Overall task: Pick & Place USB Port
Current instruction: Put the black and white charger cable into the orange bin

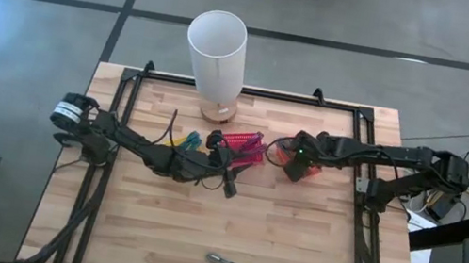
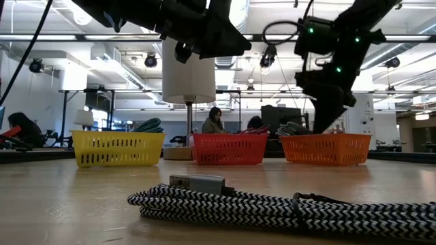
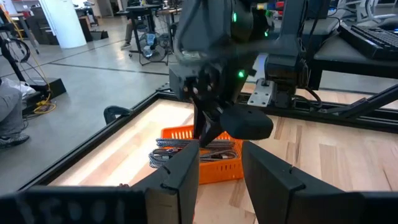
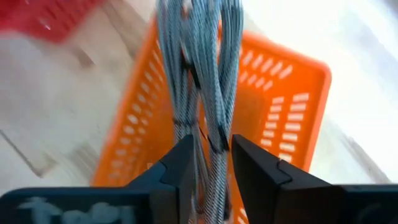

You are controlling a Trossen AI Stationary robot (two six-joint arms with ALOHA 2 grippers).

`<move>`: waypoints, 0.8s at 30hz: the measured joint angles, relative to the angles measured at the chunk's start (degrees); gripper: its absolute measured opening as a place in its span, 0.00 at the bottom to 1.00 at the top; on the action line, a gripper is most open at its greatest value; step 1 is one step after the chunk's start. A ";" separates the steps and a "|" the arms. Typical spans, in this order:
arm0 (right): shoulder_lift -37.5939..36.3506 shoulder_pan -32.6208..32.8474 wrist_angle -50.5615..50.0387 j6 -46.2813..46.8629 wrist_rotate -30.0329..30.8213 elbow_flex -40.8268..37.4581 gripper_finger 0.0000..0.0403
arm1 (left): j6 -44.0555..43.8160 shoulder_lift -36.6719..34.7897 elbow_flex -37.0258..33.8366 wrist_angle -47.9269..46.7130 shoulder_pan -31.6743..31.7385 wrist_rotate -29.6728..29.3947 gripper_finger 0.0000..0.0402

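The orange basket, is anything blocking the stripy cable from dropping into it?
Nothing visible does. The coiled cable lies below the right gripper fingers, inside the orange basket already. The left gripper waits beside it.

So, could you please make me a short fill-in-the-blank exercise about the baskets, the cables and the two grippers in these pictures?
1. The right gripper is above the ____ basket.
2. Below its fingers lies a bundled grey ____.
3. A black-and-white braided cable lies at the table's near edge, held by ____ gripper.
4. The left gripper holds ____.

Missing words: orange; cable; neither; nothing
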 joint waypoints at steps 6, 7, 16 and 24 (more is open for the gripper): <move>-0.09 1.61 0.17 -1.08 0.02 4.05 0.29 | -0.35 0.00 -0.02 -1.37 0.01 2.22 0.33; -0.09 2.22 0.15 -1.97 0.02 4.46 0.30 | -0.38 0.00 -0.02 -1.64 0.01 3.89 0.33; -0.09 6.85 0.52 -4.60 -0.06 6.33 0.31 | -2.42 0.02 -0.02 -2.84 -0.03 34.40 0.33; -0.09 6.91 0.78 -5.53 -0.08 6.33 0.29 | -9.08 0.59 -0.04 -10.21 -1.87 42.96 0.33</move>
